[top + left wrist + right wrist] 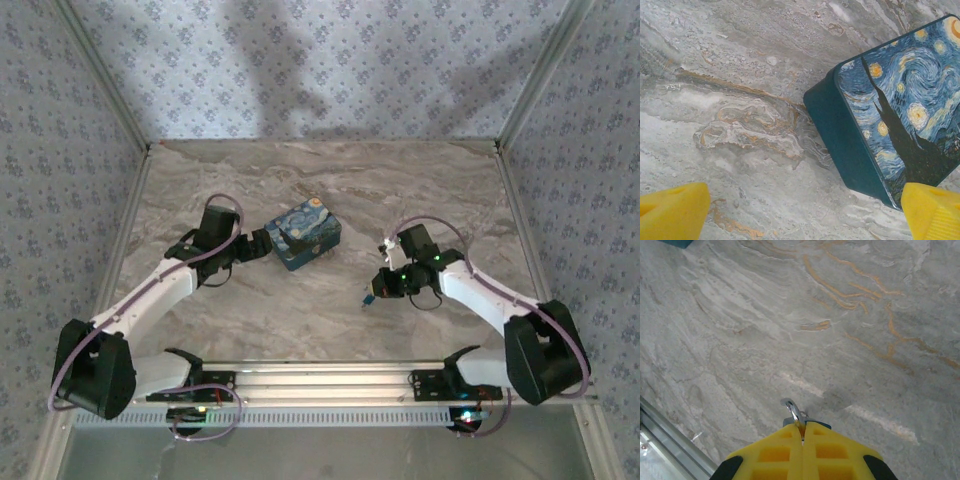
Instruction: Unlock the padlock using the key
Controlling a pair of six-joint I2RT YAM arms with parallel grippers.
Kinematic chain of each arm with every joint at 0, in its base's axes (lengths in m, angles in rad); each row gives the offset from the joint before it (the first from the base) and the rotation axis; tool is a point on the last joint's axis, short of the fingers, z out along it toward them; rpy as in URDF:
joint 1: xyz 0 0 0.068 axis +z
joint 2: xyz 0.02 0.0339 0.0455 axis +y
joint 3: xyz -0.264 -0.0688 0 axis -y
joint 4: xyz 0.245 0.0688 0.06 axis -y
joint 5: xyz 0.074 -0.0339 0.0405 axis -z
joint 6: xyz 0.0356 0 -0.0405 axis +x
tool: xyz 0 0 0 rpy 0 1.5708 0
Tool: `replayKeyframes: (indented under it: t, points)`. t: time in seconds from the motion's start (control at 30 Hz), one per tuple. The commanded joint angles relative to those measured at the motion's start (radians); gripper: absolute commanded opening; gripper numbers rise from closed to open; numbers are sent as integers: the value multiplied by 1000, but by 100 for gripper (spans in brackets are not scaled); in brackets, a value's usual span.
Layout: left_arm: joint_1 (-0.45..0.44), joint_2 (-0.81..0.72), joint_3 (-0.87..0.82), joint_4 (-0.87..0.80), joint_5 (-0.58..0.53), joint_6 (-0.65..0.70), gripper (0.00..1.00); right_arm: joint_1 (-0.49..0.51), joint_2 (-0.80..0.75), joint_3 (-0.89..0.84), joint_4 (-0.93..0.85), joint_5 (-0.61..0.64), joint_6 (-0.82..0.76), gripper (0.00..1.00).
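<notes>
Pinching the one padlock over the surface, the right fingers are closed; their wrist view reveals its metal shackle. Left fingers gape beside the one painted box.

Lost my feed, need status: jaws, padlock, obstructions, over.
Right gripper, jaws shut on padlock, shackle poking out. Left gripper, jaws open, beside painted box. That box lies well apart from padlock.

On the table, the box lies just at 3 o'clock of my left gripper. My right gripper, pinching the padlock, sits well apart at the box's 4 o'clock.
</notes>
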Motion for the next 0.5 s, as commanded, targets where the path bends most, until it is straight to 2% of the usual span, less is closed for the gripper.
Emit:
replayKeyframes:
  t: [0.0,0.2,0.47]
  points:
    - [5,-18,-5,-13,-19,15,98,-20,48,29,52,-49,-33,0]
    - [5,-11,-3,-12,-14,13,98,-28,168,70,110,-41,-49,1]
    - [6,-14,5,-20,-15,15,98,-38,292,117,168,-46,-56,13]
